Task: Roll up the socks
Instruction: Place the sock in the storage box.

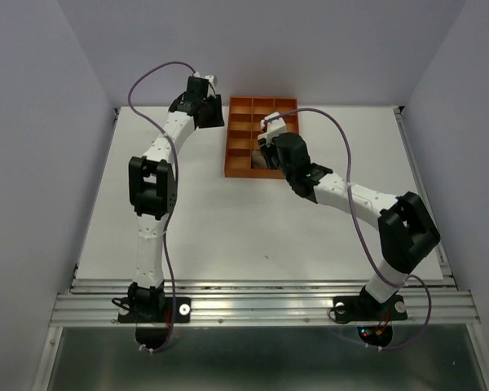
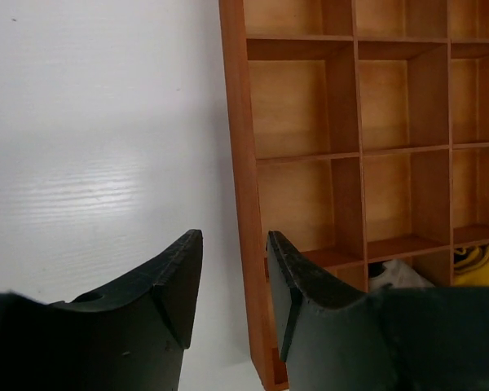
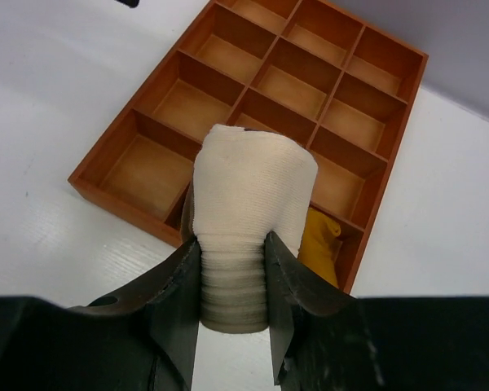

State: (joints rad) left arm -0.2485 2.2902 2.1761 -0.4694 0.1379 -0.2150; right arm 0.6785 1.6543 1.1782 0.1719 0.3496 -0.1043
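My right gripper (image 3: pixel 232 240) is shut on a rolled cream sock (image 3: pixel 253 183) with banded cuff and holds it above the near row of the orange gridded tray (image 3: pixel 122 191). The mustard-yellow sock (image 3: pixel 319 244) lies in the tray's near right compartment and also shows in the left wrist view (image 2: pixel 479 262). The taupe sock lies in a compartment of the tray's near row. My left gripper (image 2: pixel 232 236) is open and empty above the table, just beside the tray's left wall (image 2: pixel 236 163). In the top view the right gripper (image 1: pixel 269 151) is over the tray (image 1: pixel 232 138) and the left gripper (image 1: pixel 210 106) is at its far left.
Most tray compartments (image 2: pixel 293 106) hold nothing. The white table (image 1: pixel 228 220) stretches in front of the tray. Grey walls (image 1: pixel 49 122) close in both sides and the back.
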